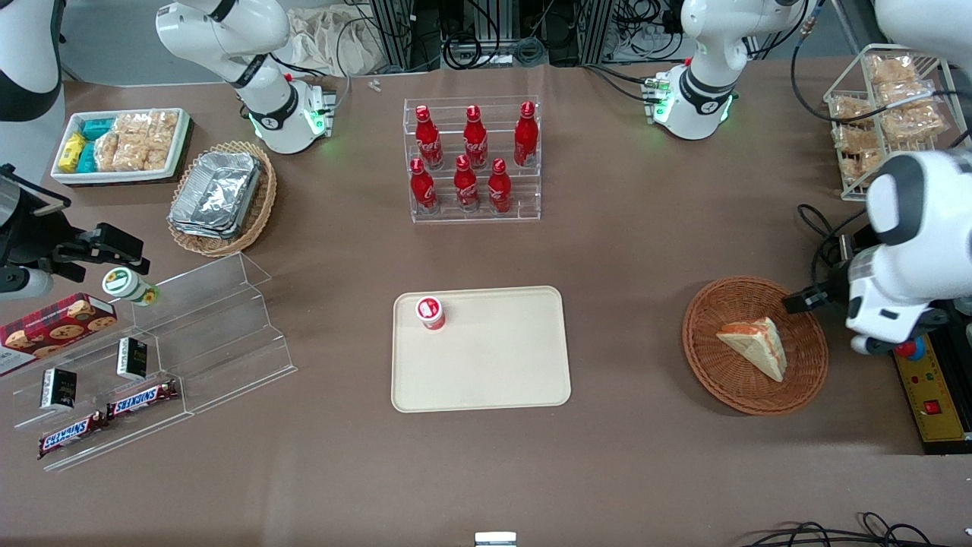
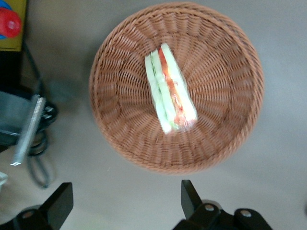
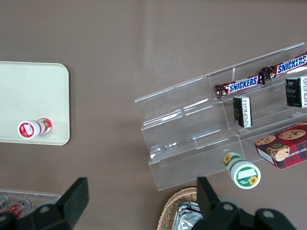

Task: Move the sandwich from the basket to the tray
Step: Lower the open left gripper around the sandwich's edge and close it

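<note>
The sandwich, a white-bread wedge with red and green filling, lies in the round reddish-brown basket. My left gripper hovers just off the basket's rim, toward the working arm's end of the table. It is open, with only bare table between its black fingers. The cream tray lies flat mid-table, toward the parked arm from the basket. A small red-capped cup stands in one of the tray's corners.
A clear rack of red bottles stands farther from the camera than the tray. A yellow control box and cables lie beside the basket. A wire rack of bagged snacks, an oval basket of foil trays and an acrylic shelf stand farther off.
</note>
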